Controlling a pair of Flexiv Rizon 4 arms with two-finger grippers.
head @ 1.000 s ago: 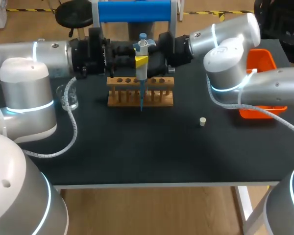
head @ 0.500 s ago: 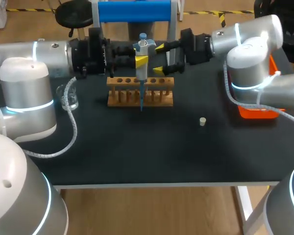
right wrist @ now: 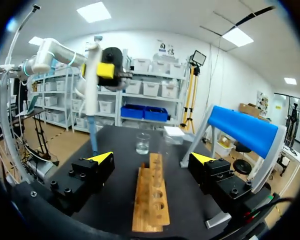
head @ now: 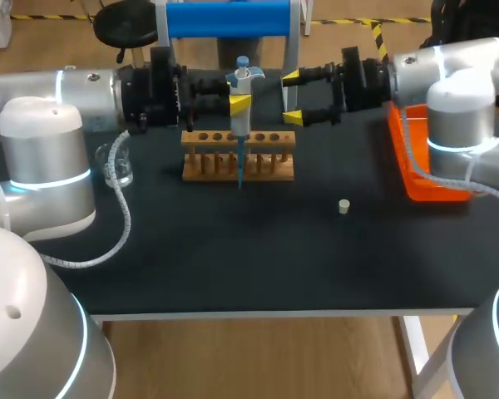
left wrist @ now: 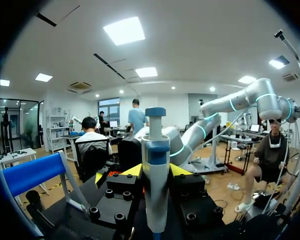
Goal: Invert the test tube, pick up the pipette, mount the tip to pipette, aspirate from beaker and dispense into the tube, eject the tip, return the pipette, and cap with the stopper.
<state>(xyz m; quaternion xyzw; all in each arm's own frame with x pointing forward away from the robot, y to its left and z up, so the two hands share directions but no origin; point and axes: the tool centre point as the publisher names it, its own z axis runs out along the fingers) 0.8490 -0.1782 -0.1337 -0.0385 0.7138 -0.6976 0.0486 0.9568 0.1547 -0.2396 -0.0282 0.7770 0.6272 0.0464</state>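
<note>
The pipette (head: 240,133) is hanging upright by the wooden rack (head: 274,158), blue tip down. It is probably light, rigid and smooth, so best gripped at its thick body. The left gripper (head: 238,104) is pinching it there with 2 fingers. The right gripper (head: 292,97) is standing spread beside the rack.

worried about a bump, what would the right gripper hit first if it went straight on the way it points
Most likely the pipette, roughly in line with one finger of the right gripper; the rack sits lower, under that path. Depth is hard to judge.
</note>
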